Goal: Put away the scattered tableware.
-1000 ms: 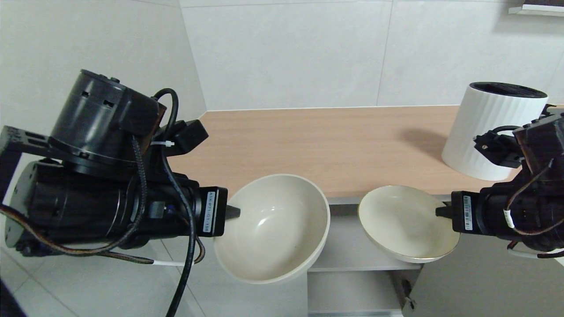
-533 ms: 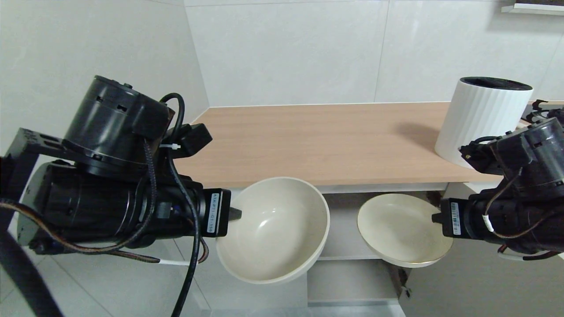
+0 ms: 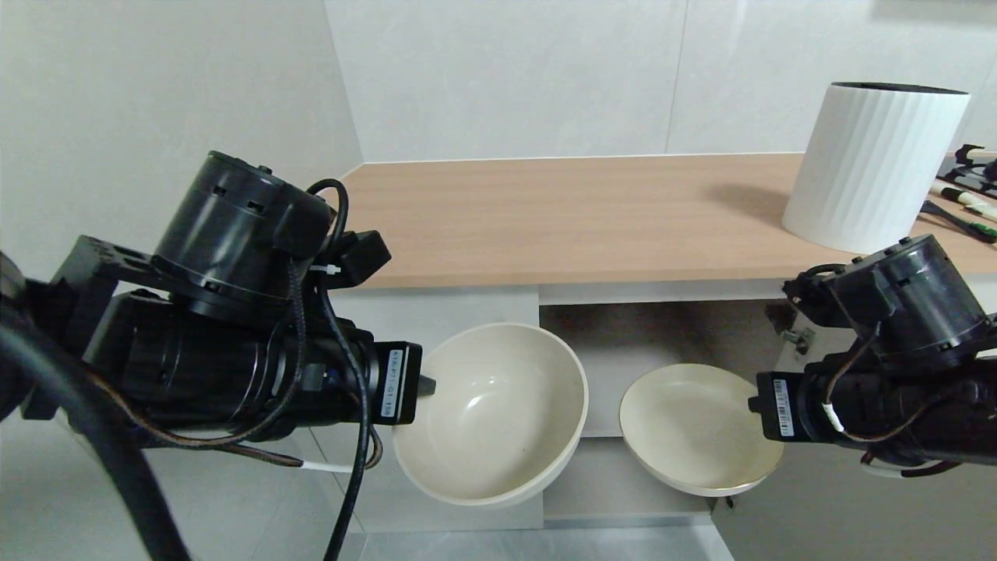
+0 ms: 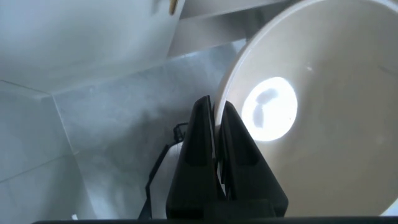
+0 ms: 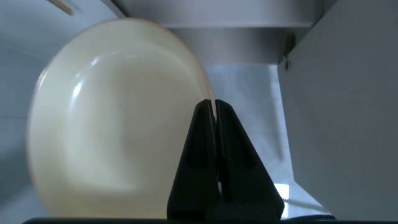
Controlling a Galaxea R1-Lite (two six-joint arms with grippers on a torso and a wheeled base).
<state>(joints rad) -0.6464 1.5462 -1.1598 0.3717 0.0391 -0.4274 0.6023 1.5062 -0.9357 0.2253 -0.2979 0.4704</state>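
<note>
Clamped at the rim in the left tool (image 3: 427, 383), jaws narrow on it: deep glossy cream ceramic bowl (image 3: 491, 421), tilted, in the air below the front edge of the wooden surface (image 3: 584, 202). Beside it, pinched likewise in the right tool (image 3: 754, 403): shallow cream gold-rimmed dish (image 3: 693, 428), before the open cabinet (image 3: 662, 327). White wrist labels (image 3: 397, 382), print unreadable. On the surface, well apart: white ribbed cylindrical container (image 3: 876, 164), dark utensils (image 3: 962, 206) beyond.

A white ribbed cylindrical container (image 3: 876, 164) stands upright on the wooden surface (image 3: 584, 210). Just beside the container lie dark-handled items (image 3: 960, 213), too small to identify. Below the container, a cabinet (image 3: 662, 335) is open.
</note>
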